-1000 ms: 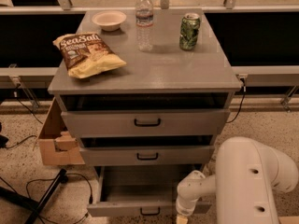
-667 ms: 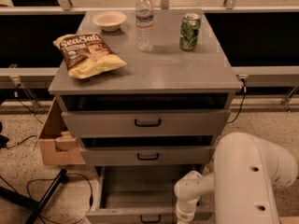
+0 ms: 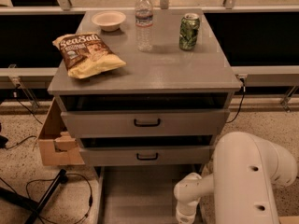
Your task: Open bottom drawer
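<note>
The grey cabinet has three drawers. The top drawer front (image 3: 146, 122) and the middle drawer front (image 3: 147, 156) each carry a black bar handle. The bottom drawer (image 3: 140, 195) is pulled far out, showing its plain grey interior; its front panel and handle are below the frame's lower edge. My white arm (image 3: 247, 181) reaches down at the lower right, with its wrist (image 3: 187, 204) over the drawer's right side. The gripper itself is out of view below the frame.
On the cabinet top (image 3: 159, 71) lie a SeaSalt chips bag (image 3: 88, 54), a small white bowl (image 3: 108, 20), a water bottle (image 3: 144, 21) and a green can (image 3: 189, 31). A cardboard box (image 3: 55, 141) stands at the left. Cables and a black stand leg (image 3: 46, 197) lie on the floor.
The bottom drawer has slid further out toward me, its front panel passing below the frame. My arm and wrist have moved back with it.
</note>
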`<action>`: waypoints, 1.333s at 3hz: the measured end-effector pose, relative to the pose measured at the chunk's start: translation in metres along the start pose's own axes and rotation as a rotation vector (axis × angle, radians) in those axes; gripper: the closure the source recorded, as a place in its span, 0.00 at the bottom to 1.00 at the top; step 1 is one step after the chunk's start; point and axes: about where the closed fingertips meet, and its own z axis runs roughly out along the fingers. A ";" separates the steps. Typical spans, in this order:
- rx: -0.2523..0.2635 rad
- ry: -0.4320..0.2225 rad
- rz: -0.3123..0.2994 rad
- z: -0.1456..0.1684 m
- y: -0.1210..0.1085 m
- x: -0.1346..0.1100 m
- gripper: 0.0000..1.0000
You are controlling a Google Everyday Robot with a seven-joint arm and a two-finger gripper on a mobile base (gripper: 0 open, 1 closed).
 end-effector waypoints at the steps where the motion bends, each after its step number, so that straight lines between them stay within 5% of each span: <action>1: -0.001 0.000 0.000 0.000 0.000 0.000 0.40; 3: -0.004 0.001 0.000 0.002 0.001 0.001 0.00; 4: -0.004 0.001 0.000 0.002 0.001 0.001 0.00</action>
